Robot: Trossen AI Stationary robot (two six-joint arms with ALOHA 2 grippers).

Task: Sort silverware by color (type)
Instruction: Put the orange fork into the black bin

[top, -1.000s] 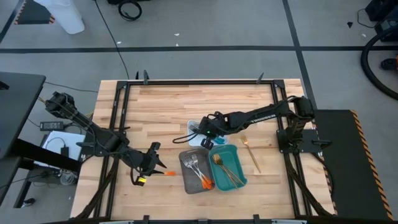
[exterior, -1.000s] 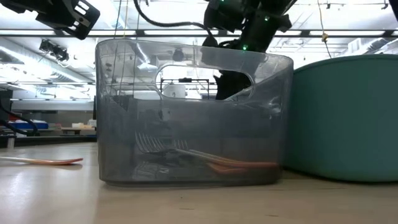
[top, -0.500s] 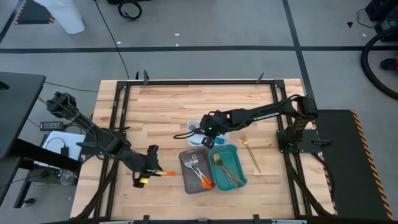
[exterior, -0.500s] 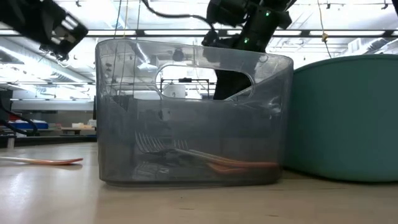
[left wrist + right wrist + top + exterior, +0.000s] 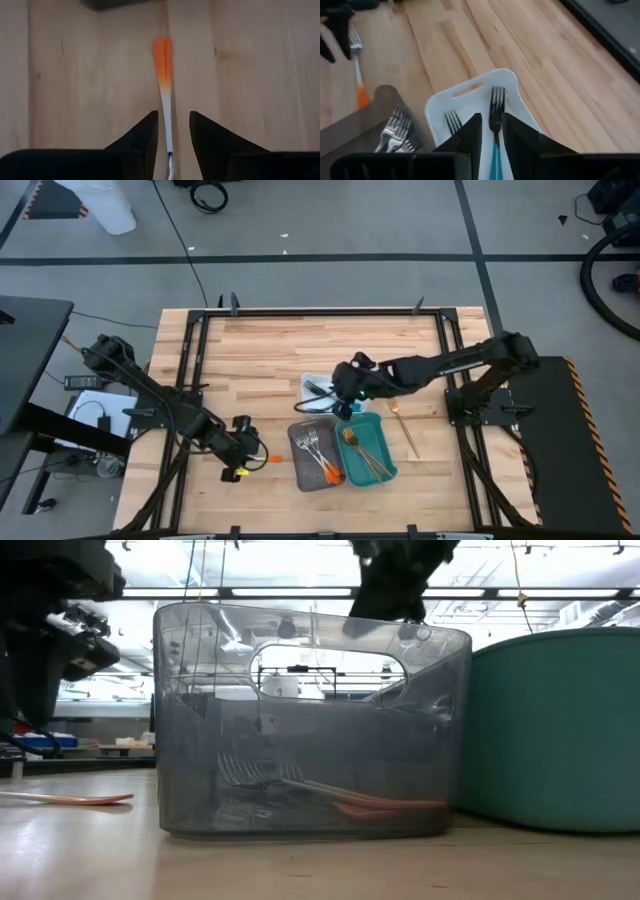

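Observation:
An orange-handled fork (image 5: 163, 55) lies flat on the wood to the left of the grey tray (image 5: 300, 472). It also shows in the high view (image 5: 266, 459) and the low view (image 5: 70, 798). My left gripper (image 5: 173, 117) (image 5: 247, 452) is low over it and open, one finger on either side of its pale shaft without touching. My right gripper (image 5: 492, 120) (image 5: 343, 388) is open above the white tray (image 5: 517, 87). A teal-handled fork (image 5: 495, 100) lies in that tray, seen between the fingers, beside another fork (image 5: 452, 120).
The grey tray (image 5: 310, 720) holds several orange-handled forks (image 5: 322, 455). The teal tray (image 5: 386, 472) to its right holds gold pieces (image 5: 366, 452). One gold piece (image 5: 404, 427) lies on the wood right of the teal tray. Bare wood stretches toward the far edge.
My left gripper has come down and toward the near edge, ending astride the orange-handled fork. My right gripper has risen and is still over the white tray. The fork on the wood has stayed put.

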